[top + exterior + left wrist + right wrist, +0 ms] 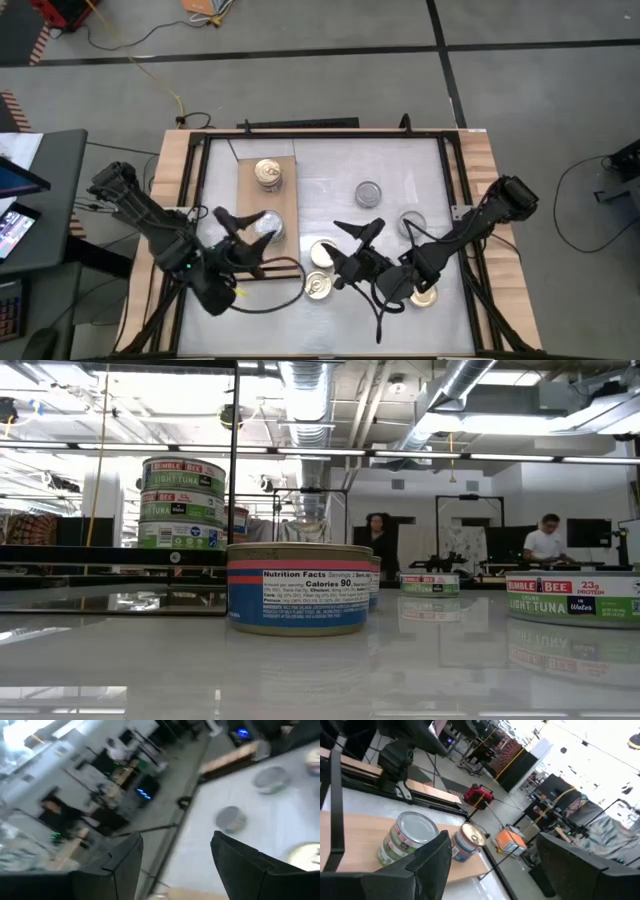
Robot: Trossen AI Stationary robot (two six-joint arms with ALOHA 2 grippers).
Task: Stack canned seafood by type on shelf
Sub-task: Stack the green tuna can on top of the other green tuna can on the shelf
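Note:
The shelf (250,195) is a tan board on the table's left half. On it stand a silver-topped, green-label stack of tins (268,228) (407,837) (182,505) and, farther back, gold-topped tins (268,173) (470,840). Loose tins lie on the white table: two silver-topped (368,193) (412,225) and three gold-topped (325,252) (318,288) (425,295). My left gripper (240,240) (177,857) is open beside the silver stack, with nothing between its fingers. My right gripper (355,245) (495,860) is open over the table's middle, by the gold tins.
A blue-label tin (300,588) stands in the middle of the low view, and a green-label one (575,595) at its right. Black frame bars (200,190) and wooden side rails (480,160) edge the table. Cables trail by the near edge (290,290). People sit far behind (545,540).

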